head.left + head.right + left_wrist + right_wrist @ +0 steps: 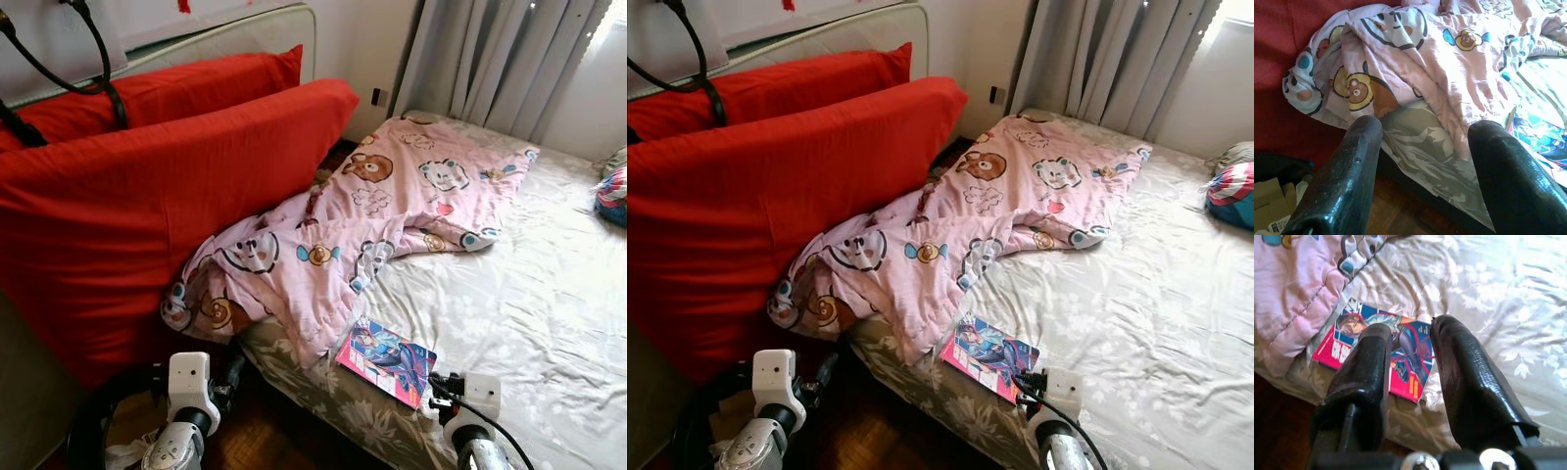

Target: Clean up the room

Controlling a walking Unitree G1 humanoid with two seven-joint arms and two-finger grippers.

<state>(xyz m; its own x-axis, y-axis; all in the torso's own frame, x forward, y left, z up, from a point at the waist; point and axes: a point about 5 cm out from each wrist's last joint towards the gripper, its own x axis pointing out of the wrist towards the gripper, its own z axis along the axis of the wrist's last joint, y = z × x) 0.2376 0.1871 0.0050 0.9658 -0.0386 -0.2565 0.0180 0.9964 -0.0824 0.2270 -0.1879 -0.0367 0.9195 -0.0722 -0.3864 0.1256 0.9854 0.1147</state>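
- Comic book [385, 359]: lies flat at the bed [549, 323] edge, beside the pink blanket [392, 215].
- My right gripper [1409, 350]: spread, empty, just beside its right edge; nearer arm.
- My left gripper [1425, 161]: spread, empty, facing the blanket.

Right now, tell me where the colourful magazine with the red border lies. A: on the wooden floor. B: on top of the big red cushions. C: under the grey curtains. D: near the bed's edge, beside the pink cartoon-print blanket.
D: the colourful magazine lies flat on the floral bed sheet near the mattress edge, next to the pink cartoon-print blanket, with the right gripper pointed at it, fingers open.
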